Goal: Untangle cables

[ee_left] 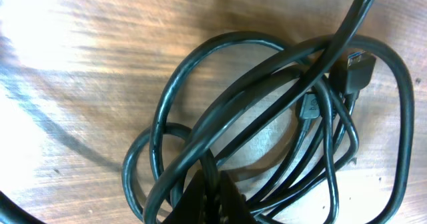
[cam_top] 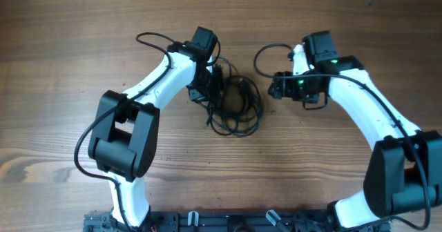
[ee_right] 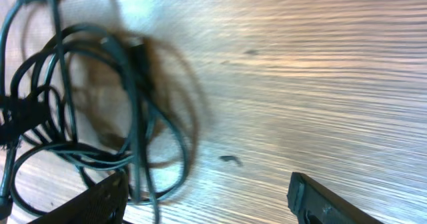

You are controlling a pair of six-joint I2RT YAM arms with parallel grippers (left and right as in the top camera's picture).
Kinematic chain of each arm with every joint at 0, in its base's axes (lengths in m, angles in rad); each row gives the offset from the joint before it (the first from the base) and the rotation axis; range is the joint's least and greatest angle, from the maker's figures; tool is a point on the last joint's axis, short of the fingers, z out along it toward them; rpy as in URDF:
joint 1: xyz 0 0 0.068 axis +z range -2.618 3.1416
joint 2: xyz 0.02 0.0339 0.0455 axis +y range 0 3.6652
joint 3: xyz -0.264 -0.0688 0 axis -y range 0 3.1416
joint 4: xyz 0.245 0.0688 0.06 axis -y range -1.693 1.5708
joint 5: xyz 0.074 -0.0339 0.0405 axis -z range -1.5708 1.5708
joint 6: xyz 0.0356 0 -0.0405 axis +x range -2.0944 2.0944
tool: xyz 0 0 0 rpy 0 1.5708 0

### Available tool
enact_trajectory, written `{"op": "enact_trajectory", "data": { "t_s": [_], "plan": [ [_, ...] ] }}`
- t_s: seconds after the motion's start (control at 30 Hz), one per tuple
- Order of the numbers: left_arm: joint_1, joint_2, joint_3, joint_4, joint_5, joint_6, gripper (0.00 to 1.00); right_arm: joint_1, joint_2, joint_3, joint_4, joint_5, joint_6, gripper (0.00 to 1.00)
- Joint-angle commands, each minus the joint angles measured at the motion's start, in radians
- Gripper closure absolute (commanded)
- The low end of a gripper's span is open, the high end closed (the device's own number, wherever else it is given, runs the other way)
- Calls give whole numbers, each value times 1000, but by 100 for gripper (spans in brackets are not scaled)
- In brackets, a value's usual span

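Observation:
The cables (cam_top: pixel 235 108) lie in a tangled bundle of black loops at the table's middle. My left gripper (cam_top: pixel 215 85) sits at the bundle's left top edge, shut on one cable strand; in the left wrist view the jaws (ee_left: pixel 212 196) pinch a strand, with loops and a plug connector (ee_left: pixel 353 69) spread beyond. My right gripper (cam_top: pixel 276 87) is open and empty, just right of the bundle. In the right wrist view its fingers (ee_right: pixel 207 197) are wide apart, and the cables (ee_right: pixel 87 111) lie to the left, blurred.
The wooden table (cam_top: pixel 69 45) stretches all round the bundle. Thicker black wires (cam_top: pixel 155 39) run along each white arm. The arm bases stand at the front edge.

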Motion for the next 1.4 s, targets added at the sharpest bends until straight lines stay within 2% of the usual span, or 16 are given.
{"op": "enact_trajectory", "data": {
  "t_s": [0.0, 0.17, 0.33, 0.53, 0.67, 0.8, 0.9, 0.93, 0.97, 1.0, 1.07, 1.1, 1.13, 1.23, 1.37],
  "plan": [
    [9, 21, -12, 19, -10, -13, 96, -24, 8, 9, -16, 15, 21, 21],
    [9, 21, -12, 29, -9, -13, 96, 37, 94, -5, 12, 2, -73, 21],
    [9, 21, -12, 27, -3, -13, 96, 127, 161, -5, 95, 26, -90, 21],
    [9, 21, -12, 27, 5, -13, 96, 162, 215, -5, 167, 79, -95, 23],
    [9, 21, -12, 27, 5, -13, 96, 180, 276, -5, 222, 93, -121, 31],
    [9, 21, -12, 27, 5, -13, 92, 207, 304, -5, 198, 181, -122, 45],
    [9, 21, -12, 27, 5, -13, 85, 212, 304, -5, 139, 262, -87, 58],
    [9, 21, -12, 27, 5, -13, 84, 212, 304, -5, 126, 271, -67, 68],
    [9, 21, -12, 27, 5, -13, 82, 212, 304, -5, 114, 273, -34, 85],
    [9, 21, -12, 27, 5, -13, 70, 212, 298, -3, 100, 273, 14, 96],
    [9, 21, -12, 27, 5, -13, 33, 211, 274, 19, 56, 264, 39, 96],
    [9, 21, -12, 27, 5, -13, 19, 208, 238, 51, 9, 261, 38, 96],
    [10, 21, -12, 31, 5, -6, 10, 199, 188, 98, -50, 260, 37, 96],
    [15, 21, -12, 46, 5, 45, 2, 177, 79, 227, -200, 217, 29, 96],
    [27, 21, -12, 47, 5, 103, 3, 162, -45, 438, -402, -93, -142, 96]
  ]
}}
